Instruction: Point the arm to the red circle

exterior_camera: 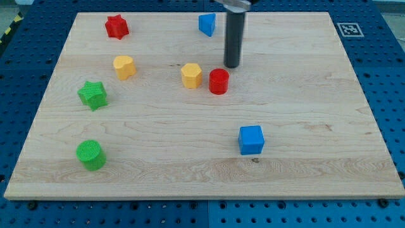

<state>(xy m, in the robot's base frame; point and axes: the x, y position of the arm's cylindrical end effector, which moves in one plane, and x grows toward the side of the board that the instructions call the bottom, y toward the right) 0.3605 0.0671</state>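
Red circle [219,82] just below my tip [232,66]; small gap; nothing touched

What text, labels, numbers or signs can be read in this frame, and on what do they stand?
No readable words or numbers anywhere.
Only sign: a black-and-white square fiducial marker on the blue table just outside the wooden board's top right corner; it is a pattern, not text.
The blocks, including the red circle just below my tip, carry no markings.
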